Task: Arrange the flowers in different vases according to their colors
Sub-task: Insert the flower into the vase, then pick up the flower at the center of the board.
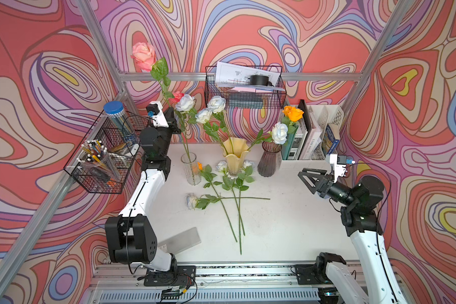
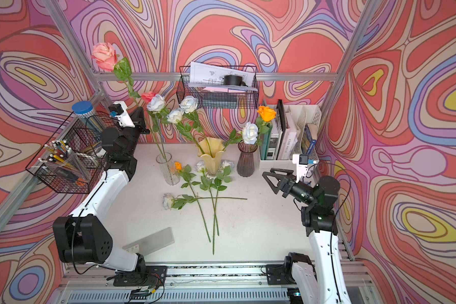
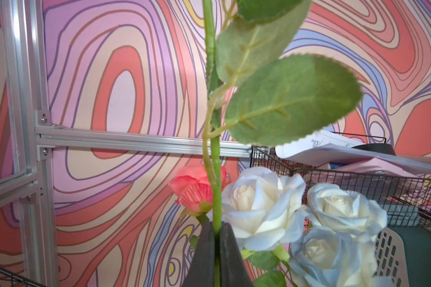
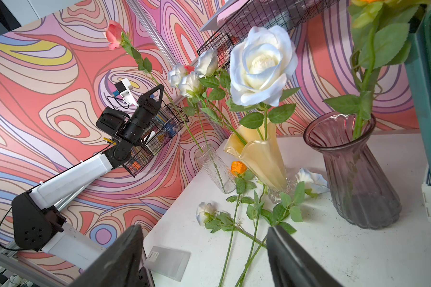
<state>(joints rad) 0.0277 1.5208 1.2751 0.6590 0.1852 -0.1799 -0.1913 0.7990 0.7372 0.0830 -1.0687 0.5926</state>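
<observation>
Filling the lower middle of both top views, the white counter point(image 1: 287, 226) sits inside walls of swirled pink, red and purple wallpaper point(image 1: 37, 79), framed by aluminium rails point(image 1: 184, 76). Along its far edge stand the clear ribbed vase point(image 1: 191, 168) left of centre, the creamy yellow vase point(image 1: 234, 158) at centre and the smoky purple vase point(image 1: 269, 162) just right of it, this one holding an orange rose point(image 1: 292, 113). Four loose roses point(image 1: 228, 184) lie mid-frame, stems crossing; one white rose point(image 1: 192, 201) lies flat, head to the left. A frosted plastic sheet point(image 1: 179, 240) rests at lower left. A wire pen basket point(image 1: 90, 181) hangs at left, a wire paper basket point(image 1: 213, 94) at top centre, and a white file holder point(image 1: 334, 115) fills the right corner.

The left claw point(image 3: 217, 227), upper left of centre, is clamped on the stem of a tall pink rose point(image 1: 143, 55), whose lower end runs to the clear vase's mouth. The right claw point(image 4: 204, 227) hovers wide at right, gripping nothing.

A loose orange head point(image 1: 199, 165) shows only partly behind the clear vase, and two white heads point(image 1: 221, 165) are half hidden by the yellow vase's foot. Where stems overlap, which vase each upright white rose point(image 1: 216, 104) stands in is hard to trace. The left wrist view cuts off the held bloom; the left arm point(image 1: 148, 189) covers the counter's left edge.
</observation>
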